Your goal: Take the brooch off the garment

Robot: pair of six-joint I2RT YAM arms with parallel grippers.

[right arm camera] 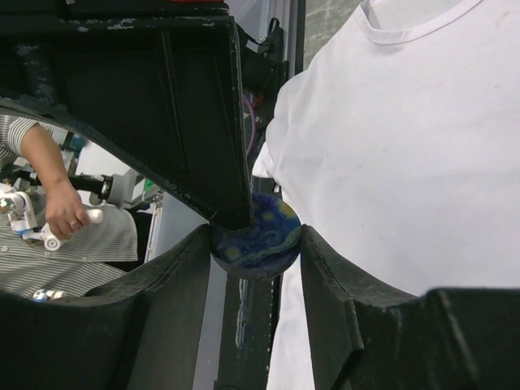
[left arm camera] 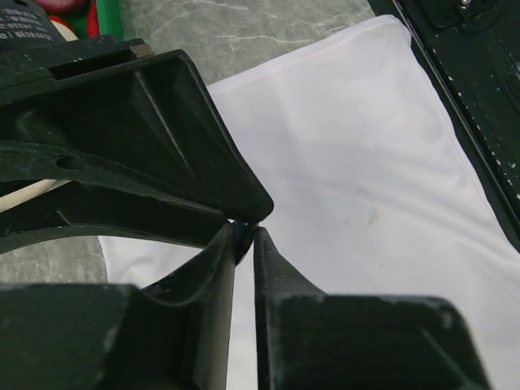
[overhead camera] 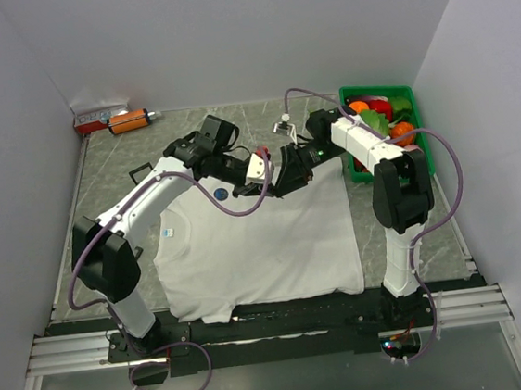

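The white garment (overhead camera: 266, 246) lies flat on the table, its neck label (overhead camera: 169, 232) to the left. Both grippers meet over its far edge. In the right wrist view the brooch (right arm camera: 264, 240), a round dark-blue disc with yellow swirls, is clamped across its width by my right gripper (right arm camera: 258, 244), lifted off the cloth. One finger (right arm camera: 203, 138) of the left gripper overlaps the disc's upper left. In the left wrist view my left gripper (left arm camera: 245, 231) pinches a thin blue sliver of the brooch (left arm camera: 242, 236) at its tips. From above, the brooch is hidden between the left gripper (overhead camera: 264, 181) and the right gripper (overhead camera: 283, 183).
A small dark round thing (overhead camera: 220, 193) rests at the shirt's far edge near the left arm. A green bin (overhead camera: 360, 170) of toy fruit stands at the back right. An orange item (overhead camera: 129, 120) and a red box (overhead camera: 94, 119) sit at the back left.
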